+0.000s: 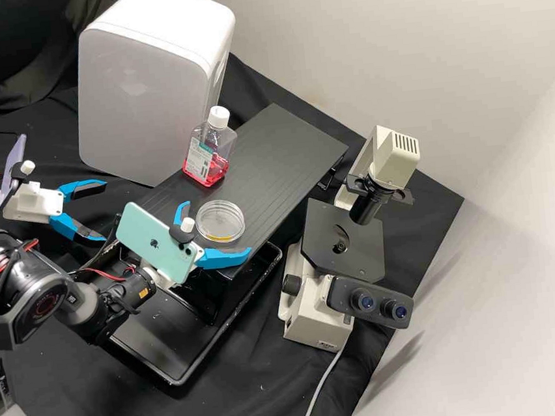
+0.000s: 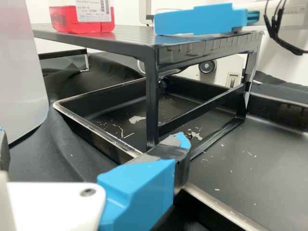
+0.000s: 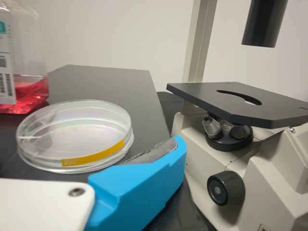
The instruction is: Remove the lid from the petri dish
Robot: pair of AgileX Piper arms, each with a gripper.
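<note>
Clearly favours the right gripper, fingers spread apart, with the petri dish just ahead and partly between them on the near end of the raised shelf. Leaves the left gripper, also spread, well off to the left. Shows no long axis: round, flat, lid on top, facing up.

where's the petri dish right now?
High view, centre: the petri dish sits at the near end of the black shelf, at the open right gripper, red-liquid bottle behind it.
</note>
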